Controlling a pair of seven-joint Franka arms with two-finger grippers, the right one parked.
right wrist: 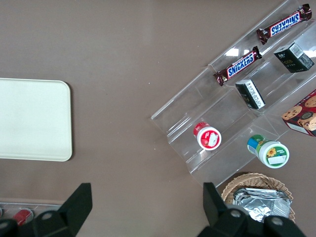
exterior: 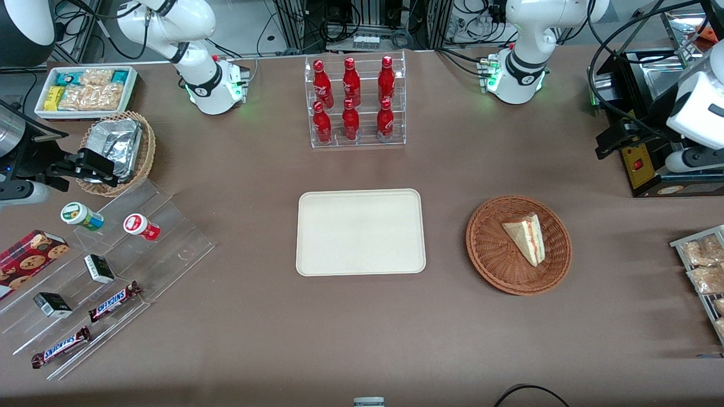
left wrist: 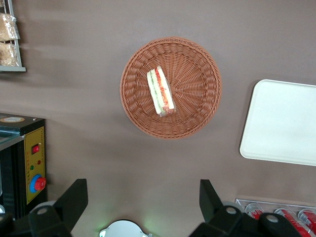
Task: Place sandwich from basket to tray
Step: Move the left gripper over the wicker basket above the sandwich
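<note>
Sandwich (left wrist: 160,91): one wedge lying in the basket (left wrist: 197,106), just off centre toward 9 o'clock, long axis 12-to-6 in the wrist view; gripper (left wrist: 143,200) high above the table, fingers spread and empty, sandwich at its 12 o'clock; tray (left wrist: 284,123) bare.

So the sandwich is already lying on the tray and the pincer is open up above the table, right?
Not quite. The sandwich is in the basket, not on the tray, which has nothing on it; the front view shows this. The rest holds: the pincer is open above the table, as the left wrist view shows.
</note>
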